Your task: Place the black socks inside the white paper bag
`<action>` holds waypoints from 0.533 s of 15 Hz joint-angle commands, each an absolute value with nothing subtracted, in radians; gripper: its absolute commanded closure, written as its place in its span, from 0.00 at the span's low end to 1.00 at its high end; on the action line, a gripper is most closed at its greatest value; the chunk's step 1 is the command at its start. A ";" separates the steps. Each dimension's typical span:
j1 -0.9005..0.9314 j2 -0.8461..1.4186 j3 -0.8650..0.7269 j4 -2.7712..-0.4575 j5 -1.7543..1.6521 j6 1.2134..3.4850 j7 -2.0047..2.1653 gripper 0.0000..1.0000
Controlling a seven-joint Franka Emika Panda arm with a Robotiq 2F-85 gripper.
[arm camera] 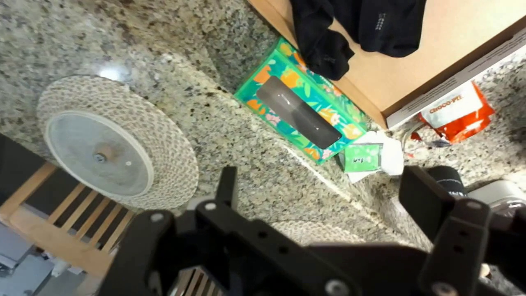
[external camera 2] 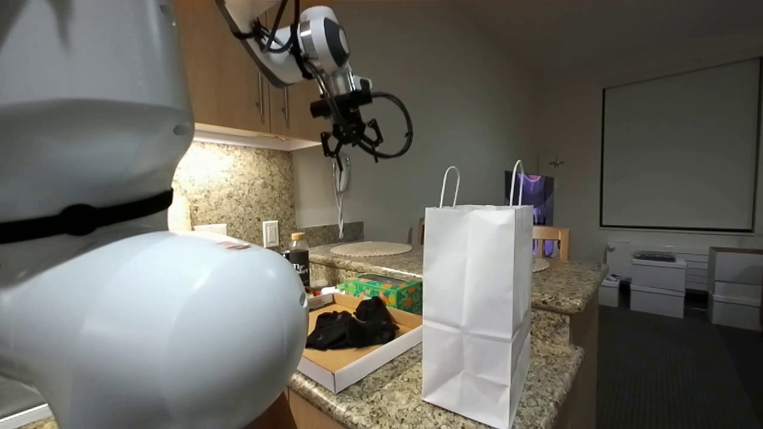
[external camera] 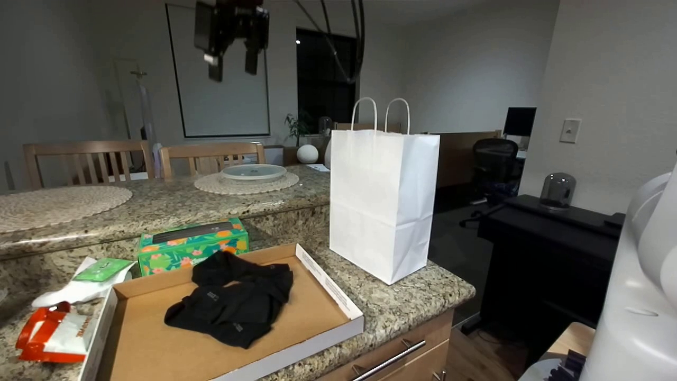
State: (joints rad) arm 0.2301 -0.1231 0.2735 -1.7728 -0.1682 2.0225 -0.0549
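Note:
In both exterior views the black socks lie bunched in a shallow cardboard tray on the granite counter. Part of the socks also shows at the top of the wrist view. The white paper bag stands upright beside the tray, its loop handles up; its inside is hidden and the wrist view does not include it. High above the counter hangs my gripper, well apart from socks and bag. Its fingers are spread wide with nothing between them.
A green floral tissue box touches the tray's back side. Left of the tray lie a red-and-white snack packet and a green sachet. Behind rises a higher ledge holding woven placemats and a lidded dish. A bottle stands behind the tray.

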 commanded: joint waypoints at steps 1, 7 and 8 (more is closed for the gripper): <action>0.239 -0.033 0.285 -1.894 -0.197 2.183 0.025 0.00; 0.255 0.191 0.256 -2.063 -0.200 2.438 0.168 0.00; 0.259 0.236 0.252 -2.076 -0.187 2.460 0.168 0.00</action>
